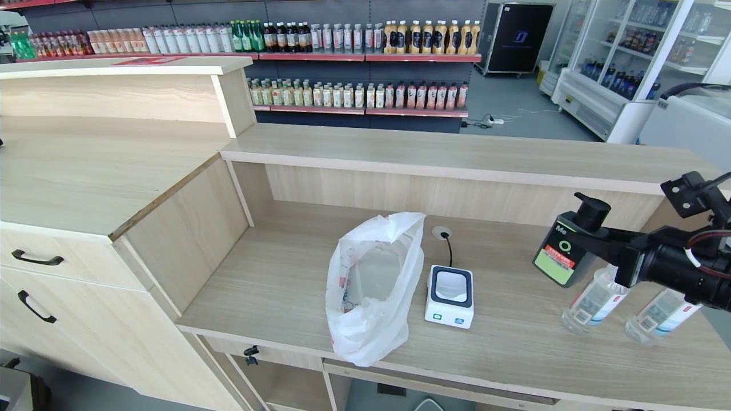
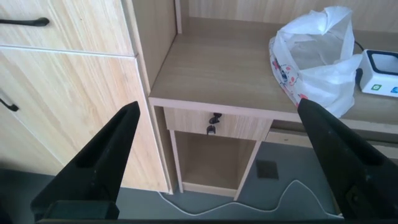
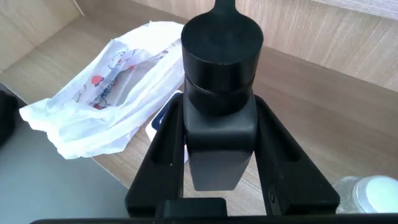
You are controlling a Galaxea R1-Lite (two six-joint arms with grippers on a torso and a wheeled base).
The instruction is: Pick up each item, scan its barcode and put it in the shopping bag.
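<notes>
Gripping a near-upright pump bottle [image 1: 562, 257], the right end effector [image 1: 591, 234] hangs over the counter [image 1: 514, 354]; scanner [image 1: 449, 295] lies to its left, bag [image 1: 371, 291] just beyond. Left end effector [image 2: 219, 104] gapes open.

You see a dark grey square pump bottle [image 1: 562, 254] with a black cap, held tilted above the table [image 1: 514, 354] in the right gripper's fingers [image 1: 605, 237]. Two clear plastic bottles [image 1: 594, 301] stand just below it. A white plastic shopping bag [image 1: 371, 285] gapes open, just beside a white box scanner [image 1: 450, 295].
</notes>
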